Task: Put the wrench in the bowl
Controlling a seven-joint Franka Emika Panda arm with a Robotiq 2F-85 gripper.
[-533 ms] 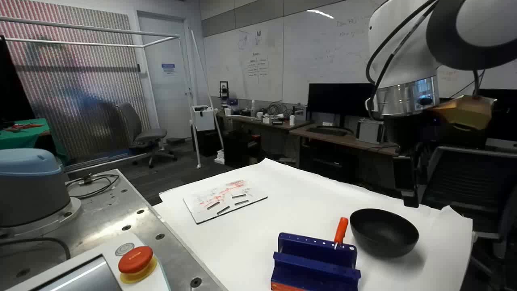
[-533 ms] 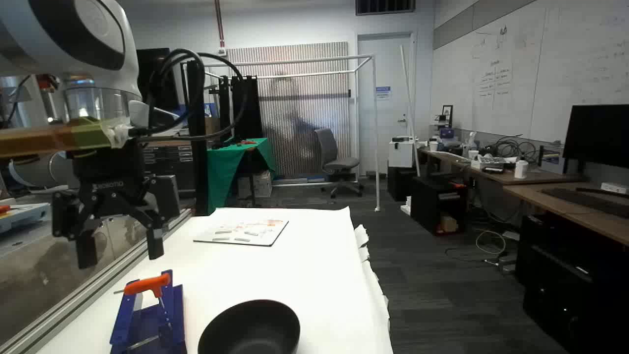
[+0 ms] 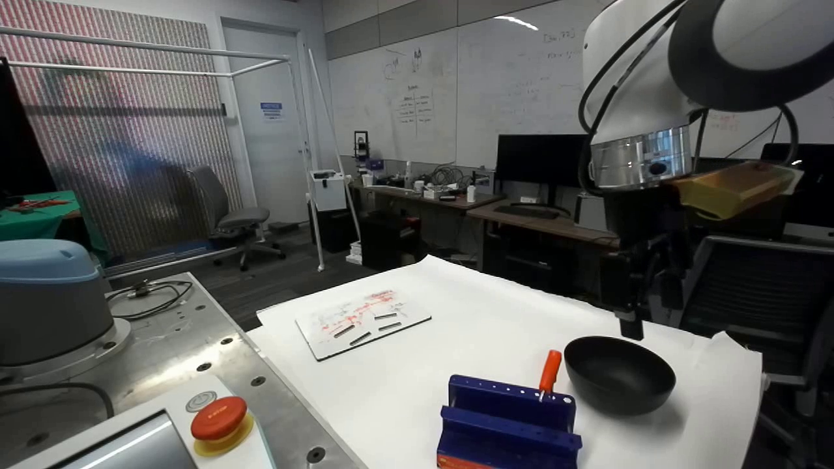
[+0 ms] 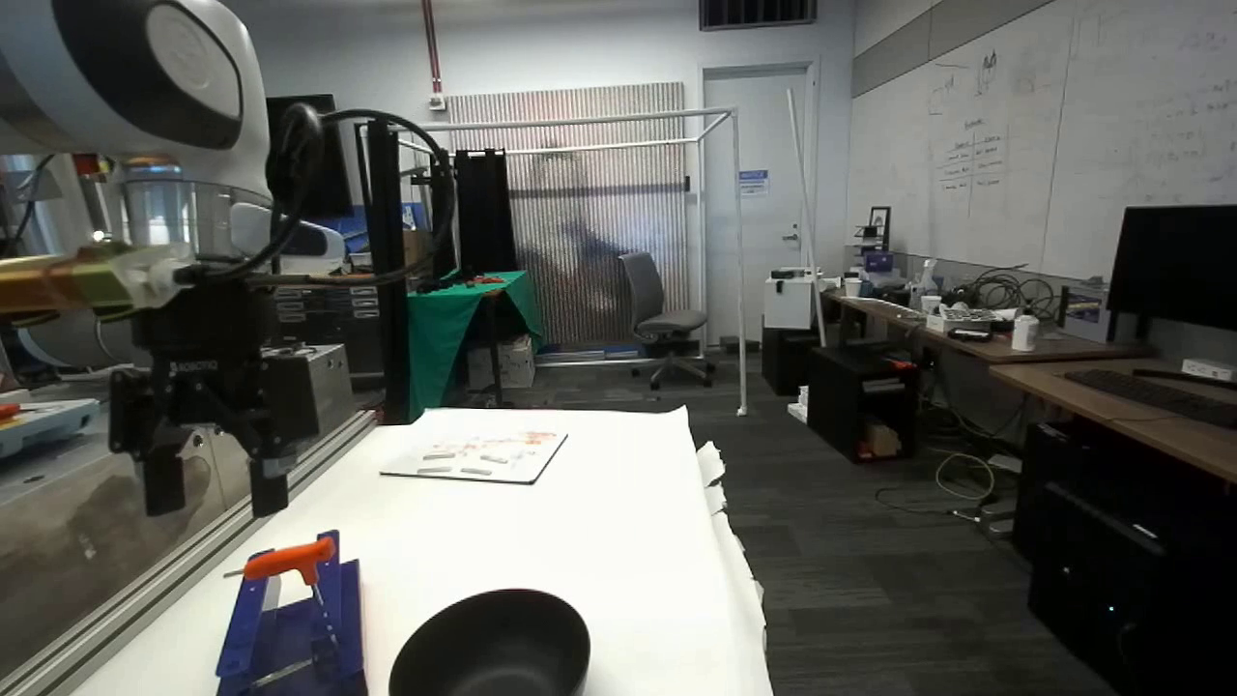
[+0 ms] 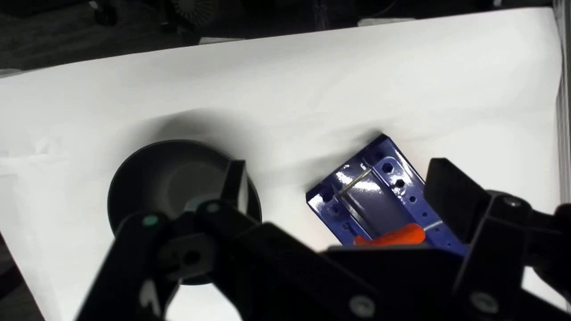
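Against the earlier frame, the gripper [image 4: 216, 491] is sitting further left in both exterior views and appears to be turning at the wrist; the wrench [image 4: 290, 559], rack [image 3: 508, 428] and bowl [image 3: 616, 374] are showing no displacement. The gripper is hanging clear above them, its fingers [image 5: 232, 185] standing wide apart and holding nothing. The wrench is resting in the blue rack, orange handle [image 5: 395, 236] uppermost, its shaft apparently standing in a hole; the black bowl is sitting nearby, apart from the rack.

Principal risk, as judged: in the wrist view the handle is running nearly along the line between the fingers, so closing without a turn may end up pushing its ends and spinning it. Lifting askew could be binding the shaft and dragging the rack. A finger is also overlapping the bowl there; an off-line descent could be catching its rim.
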